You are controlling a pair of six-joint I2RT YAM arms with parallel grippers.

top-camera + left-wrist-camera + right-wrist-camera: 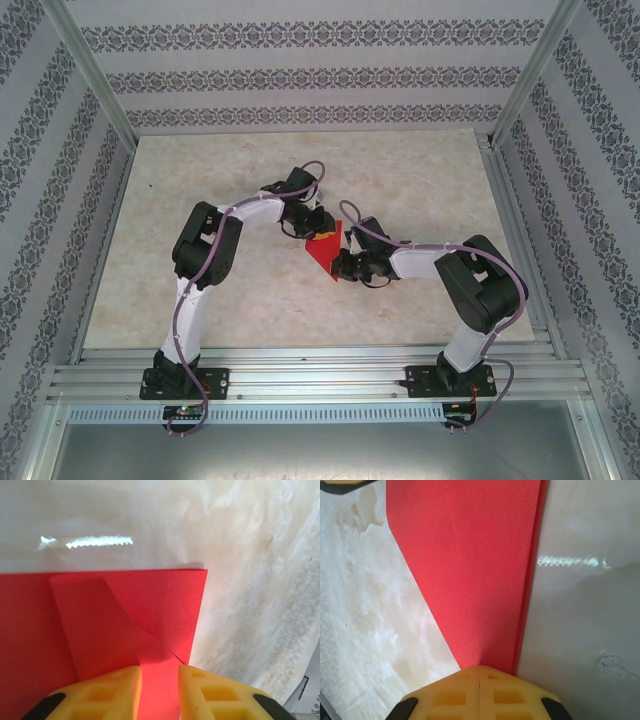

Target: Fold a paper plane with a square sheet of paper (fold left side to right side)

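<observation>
The square sheet of paper is bright red and lies folded into a pointed shape at the table's middle, between the two wrists. My left gripper is at its far end. In the left wrist view the left gripper is open, its yellow fingers straddling the red paper, where one flap curls upward. My right gripper is at the near right of the sheet. It is shut, fingertips together on the narrow end of the paper, hiding its tip.
The pale marbled table top has free room all around the paper. Patterned walls and a metal frame post enclose it. A ribbed rail runs along the near edge by the arm bases.
</observation>
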